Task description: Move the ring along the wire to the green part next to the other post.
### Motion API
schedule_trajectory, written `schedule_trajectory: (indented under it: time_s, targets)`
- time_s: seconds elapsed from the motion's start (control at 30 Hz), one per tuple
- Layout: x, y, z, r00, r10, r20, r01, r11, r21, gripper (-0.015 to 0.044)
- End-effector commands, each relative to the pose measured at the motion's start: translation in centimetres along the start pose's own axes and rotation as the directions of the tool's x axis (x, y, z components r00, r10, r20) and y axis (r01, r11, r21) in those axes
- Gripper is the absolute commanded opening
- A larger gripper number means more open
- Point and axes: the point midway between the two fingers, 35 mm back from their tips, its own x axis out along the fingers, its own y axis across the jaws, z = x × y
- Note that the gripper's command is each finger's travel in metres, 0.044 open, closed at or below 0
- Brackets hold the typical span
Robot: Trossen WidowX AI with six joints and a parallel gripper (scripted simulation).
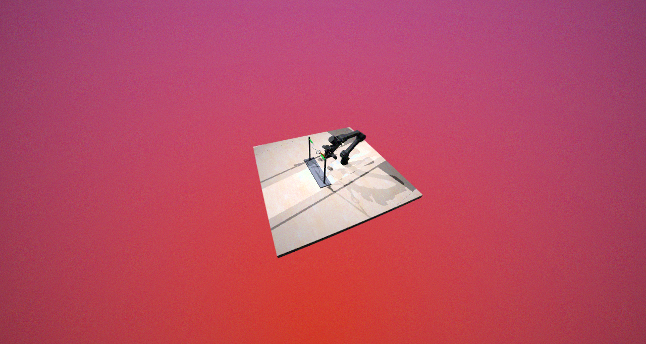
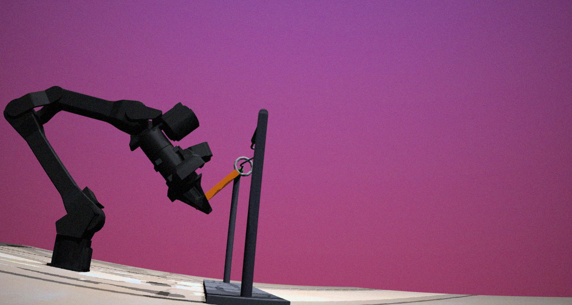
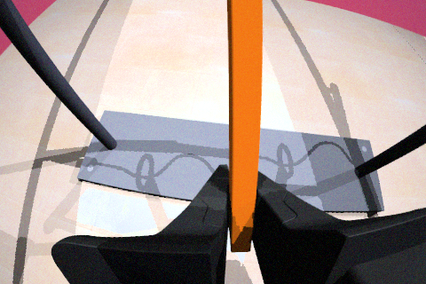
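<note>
– What's behind the rig on your feed?
– I see a flat purple-to-red backdrop (image 1: 135, 71).
– And underneath?
– A pale beige table (image 1: 307, 215), streaked with long grey shadows.

The arm (image 2: 99, 109) is matt black from foot to tip, and the gripper (image 2: 202, 201) is the same black. The handle (image 2: 222, 184) is bright orange, plain, a shade darker along its edge. The ring (image 2: 243, 166) is pale grey with a metal sheen. Both posts (image 2: 255, 199) are dark slate grey. The base plate (image 3: 177, 148) under them is a lighter blue-grey, crossed by darker shadow lines. Short pieces of wire (image 1: 310, 140) by the post tops are vivid green. The table (image 1: 316, 215) is cream and pale beige in broad bands, with thin grey stripes and a dark edge. The backdrop runs from purple above through magenta to orange-red below.
</note>
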Motion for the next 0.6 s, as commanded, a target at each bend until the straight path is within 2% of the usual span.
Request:
schedule_trajectory:
  time_s: [0.0,0.57]
  targets:
    - [0.7,0.7,0.1,0.999,-0.025,0.046,0.022,0.998,0.053,-0.015]
    - [3.0,4.7,1.4,0.966,-0.16,0.204,0.091,0.946,0.312,-0.015]
